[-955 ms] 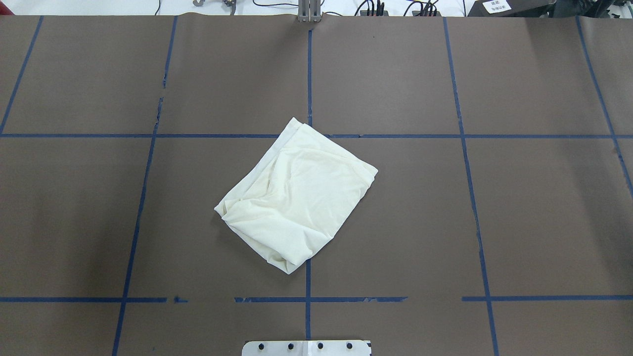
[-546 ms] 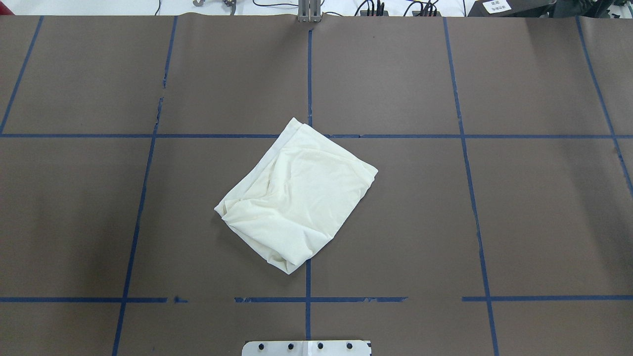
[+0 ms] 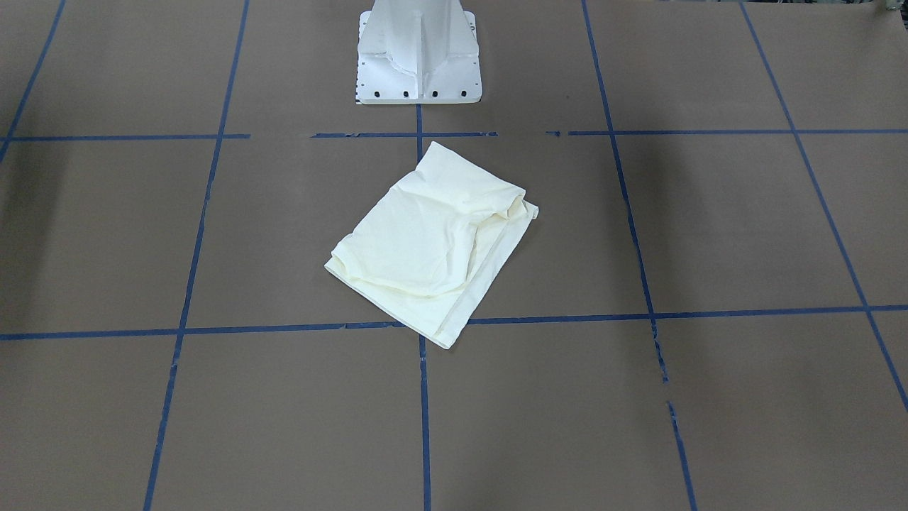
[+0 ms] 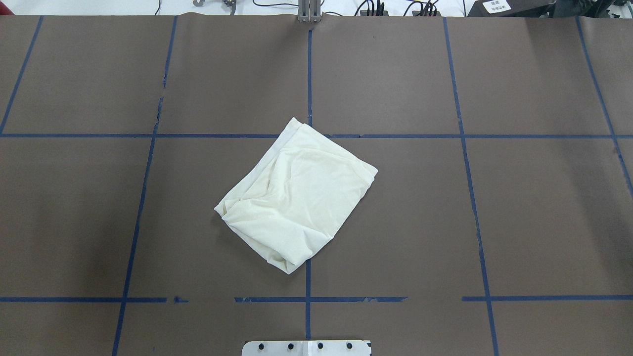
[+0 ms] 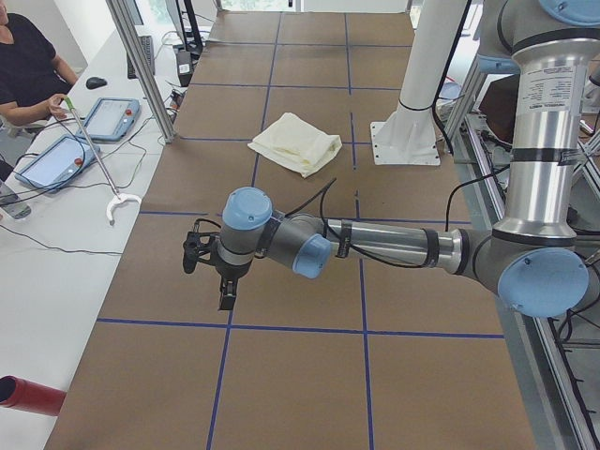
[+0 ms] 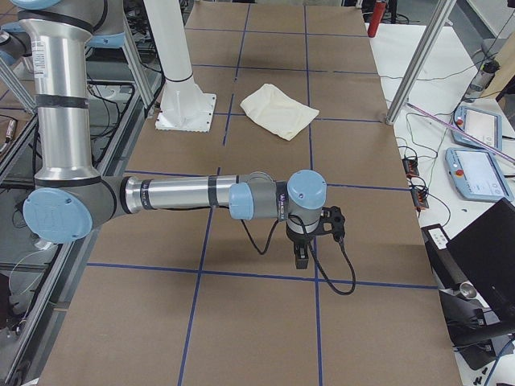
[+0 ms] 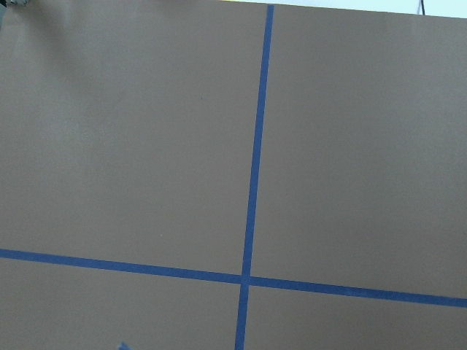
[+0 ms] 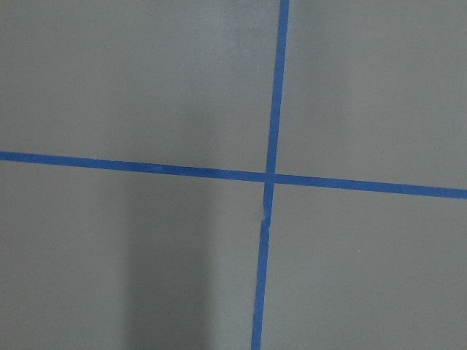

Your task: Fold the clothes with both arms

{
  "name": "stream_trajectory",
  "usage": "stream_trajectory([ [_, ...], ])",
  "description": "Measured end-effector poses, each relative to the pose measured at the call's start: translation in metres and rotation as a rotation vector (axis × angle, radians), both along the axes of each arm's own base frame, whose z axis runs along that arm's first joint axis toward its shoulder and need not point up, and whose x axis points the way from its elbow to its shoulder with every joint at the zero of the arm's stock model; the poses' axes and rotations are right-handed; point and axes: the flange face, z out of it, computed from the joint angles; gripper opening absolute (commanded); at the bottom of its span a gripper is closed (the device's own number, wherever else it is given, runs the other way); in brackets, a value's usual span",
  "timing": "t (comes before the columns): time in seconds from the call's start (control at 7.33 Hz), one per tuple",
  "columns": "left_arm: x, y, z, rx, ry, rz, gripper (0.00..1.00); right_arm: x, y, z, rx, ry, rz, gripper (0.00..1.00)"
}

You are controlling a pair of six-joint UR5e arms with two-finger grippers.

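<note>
No shift in T-shirt (image 4: 296, 198); left gripper (image 5: 226, 298) (side view only) indistinct

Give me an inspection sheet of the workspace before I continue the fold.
surface: brown table with blue tape grid.
job's things: cream T-shirt folded into a wrinkled rectangle, plain side up, skewed to the grid; nothing touches it.
clutter: nothing seen.
end effectors: left end effector and right end effector point down over bare table, apart from the T-shirt; open or shut cannot be told.
cables: black cable loops at the right wrist.
surroundings: white pedestal on the table near the T-shirt; person seated by teach pendants at the side desk.
</note>
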Motion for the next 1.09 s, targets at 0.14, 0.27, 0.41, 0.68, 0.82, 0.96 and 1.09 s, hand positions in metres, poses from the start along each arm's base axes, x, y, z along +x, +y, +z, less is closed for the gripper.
stream_trajectory([
  [0.14,0.0,0.0,0.0,0.001,-0.001,0.001,1.0,0.0,0.0,0.0,0.0,-0.004,-0.001,1.0],
  [0.27,0.001,0.0,0.0,0.003,-0.002,0.004,1.0,-0.001,0.0,-0.001,0.006,-0.009,-0.008,1.0],
  [0.41,0.002,0.0,0.0,0.005,-0.004,0.007,1.0,-0.002,0.0,-0.002,0.02,-0.018,-0.022,1.0],
  [0.68,0.013,0.001,0.005,0.015,-0.021,0.028,1.0,-0.003,0.004,0.001,0.028,-0.038,-0.04,1.0],
  [0.82,0.024,0.005,0.01,0.011,-0.024,0.052,1.0,-0.003,0.005,0.002,0.026,-0.04,-0.042,1.0],
  [0.96,0.036,0.011,0.016,0.002,-0.022,0.078,1.0,-0.004,0.006,0.003,0.022,-0.042,-0.041,1.0],
  [1.09,0.047,0.017,0.02,-0.005,-0.019,0.103,1.0,-0.004,0.006,0.003,0.017,-0.041,-0.038,1.0],
])
